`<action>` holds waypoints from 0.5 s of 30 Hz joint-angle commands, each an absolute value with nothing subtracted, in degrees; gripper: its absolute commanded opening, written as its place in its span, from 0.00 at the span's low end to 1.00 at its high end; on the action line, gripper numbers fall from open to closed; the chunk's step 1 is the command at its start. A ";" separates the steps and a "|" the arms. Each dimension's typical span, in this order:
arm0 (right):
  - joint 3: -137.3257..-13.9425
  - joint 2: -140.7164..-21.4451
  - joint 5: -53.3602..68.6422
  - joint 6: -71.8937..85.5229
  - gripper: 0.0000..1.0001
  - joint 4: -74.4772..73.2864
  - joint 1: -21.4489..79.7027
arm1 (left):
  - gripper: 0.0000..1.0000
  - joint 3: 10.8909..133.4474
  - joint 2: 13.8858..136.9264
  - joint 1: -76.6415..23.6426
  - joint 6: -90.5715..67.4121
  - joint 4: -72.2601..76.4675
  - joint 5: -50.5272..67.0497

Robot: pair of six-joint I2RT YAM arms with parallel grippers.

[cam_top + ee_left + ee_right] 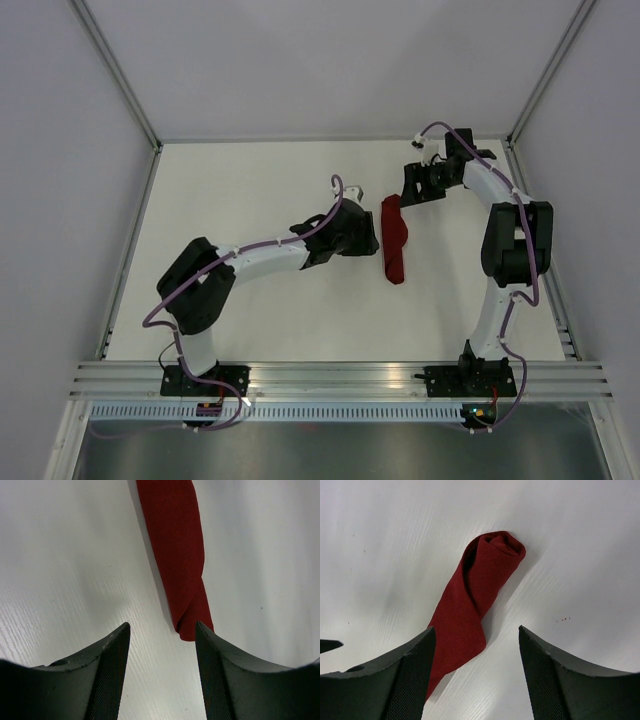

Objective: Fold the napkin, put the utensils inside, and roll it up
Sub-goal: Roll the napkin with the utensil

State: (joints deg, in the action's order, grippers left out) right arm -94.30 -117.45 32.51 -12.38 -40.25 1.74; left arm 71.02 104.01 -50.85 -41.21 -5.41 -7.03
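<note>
The napkin (475, 600) is seen rolled into a narrow maroon tube lying slantwise on the white table (570, 555). Its coiled end is turned toward the upper right, and its flatter end is partly hidden behind the left-hand finger (410, 680). The right gripper (476, 630) is shown with its jaws spread apart (nothing is clamped between them), and a few tiny red specks (562, 619) are scattered on the table right of the roll.

We see a white table (260, 320) with faint grain, boxed by pale grey walls (60, 150) and aluminium posts (115, 70). Aluminium rails (340, 377) and a slotted duct (340, 410) run along the near edge. Tiny red specks (563, 619) mark the surface.
</note>
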 commanded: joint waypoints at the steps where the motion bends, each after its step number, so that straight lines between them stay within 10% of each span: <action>1: -92.55 -114.70 33.48 -10.63 0.72 -40.25 1.85 | 0.59 72.50 105.90 -50.27 -39.11 -3.08 -5.45; 15: -91.59 -117.42 34.80 -10.63 0.66 -38.93 1.14 | 0.58 78.31 113.82 -49.83 -39.64 -2.72 -3.60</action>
State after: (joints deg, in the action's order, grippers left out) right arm -91.90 -117.25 33.26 -11.55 -39.48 1.63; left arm 75.83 113.25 -49.95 -41.21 -4.64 -4.51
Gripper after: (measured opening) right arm 0.666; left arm 0.586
